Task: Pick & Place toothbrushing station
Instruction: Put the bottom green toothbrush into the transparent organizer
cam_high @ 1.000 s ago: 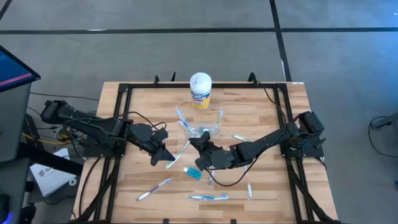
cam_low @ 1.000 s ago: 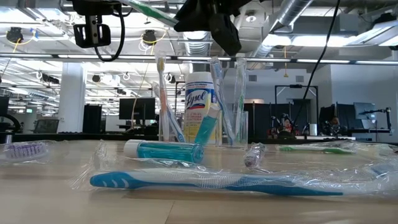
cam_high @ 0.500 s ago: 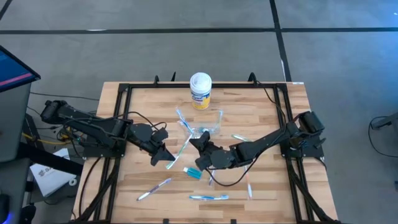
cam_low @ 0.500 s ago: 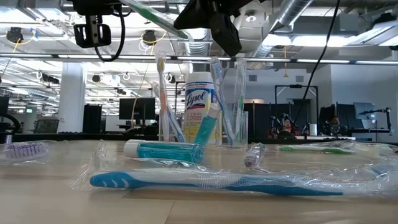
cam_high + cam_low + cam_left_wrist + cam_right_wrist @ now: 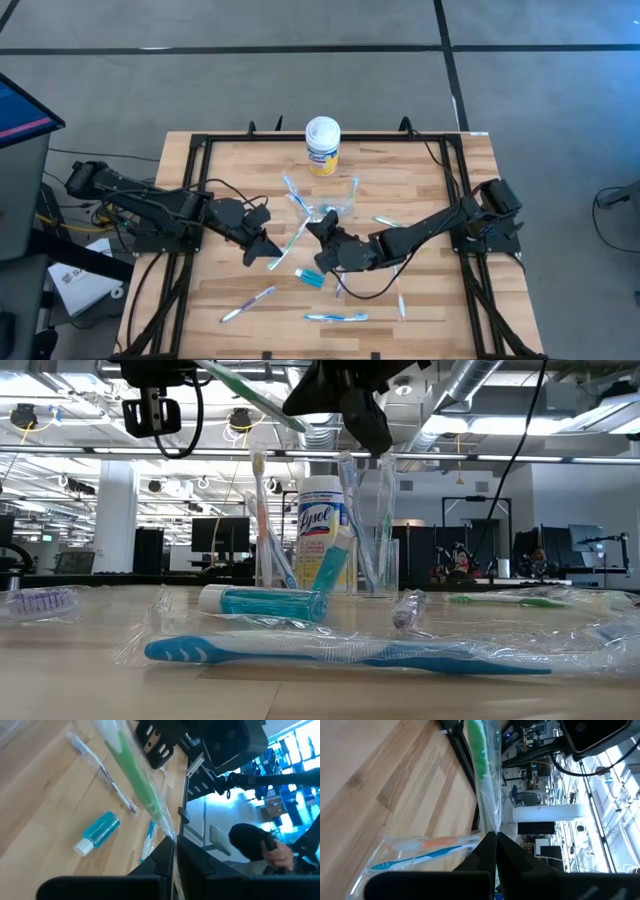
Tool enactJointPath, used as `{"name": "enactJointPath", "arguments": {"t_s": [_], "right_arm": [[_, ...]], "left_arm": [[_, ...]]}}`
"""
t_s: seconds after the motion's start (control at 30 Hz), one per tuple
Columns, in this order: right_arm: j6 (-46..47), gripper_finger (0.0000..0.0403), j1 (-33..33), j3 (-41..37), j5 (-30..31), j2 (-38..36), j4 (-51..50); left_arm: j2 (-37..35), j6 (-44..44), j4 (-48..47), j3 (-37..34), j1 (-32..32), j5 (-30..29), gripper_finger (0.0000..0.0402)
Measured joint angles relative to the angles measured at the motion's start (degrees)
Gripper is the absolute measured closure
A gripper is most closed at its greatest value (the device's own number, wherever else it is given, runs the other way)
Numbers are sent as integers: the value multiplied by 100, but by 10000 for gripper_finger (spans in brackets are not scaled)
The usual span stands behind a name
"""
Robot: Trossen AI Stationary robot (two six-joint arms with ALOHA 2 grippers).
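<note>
You've got the wooden table pretty cluttered here. The yellow canister with the white lid stands at upper centre of the high view, and right below it is the clear cup with a few brushes already standing in it. In the low view the cup sits dead centre beside the canister.

Loose stuff around: a teal tube just below centre, a wrapped blue toothbrush along the lower middle, another wrapped brush at lower left, and one at lower right.

Now the main bit. Both arms meet mid-table on one green toothbrush in a clear wrapper, held in the air just left of the cup. Your left gripper is pinched closed on the lower end of it, and your right gripper is clamped on the upper end, right by the cup's lower left corner. In each wrist view the green brush runs straight out from between the closed fingers.
</note>
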Motion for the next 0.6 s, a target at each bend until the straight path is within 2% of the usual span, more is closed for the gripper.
{"name": "enactJointPath", "arguments": {"t_s": [0.4, 0.6], "right_arm": [[96, 403, 116, 0, -11, -20, 12], [163, 403, 116, 0, -62, -20, 22]], "left_arm": [[-400, 1352, 304, -2, 2, -25, 319], [-761, 1858, 345, -2, 3, -257, 310]]}}
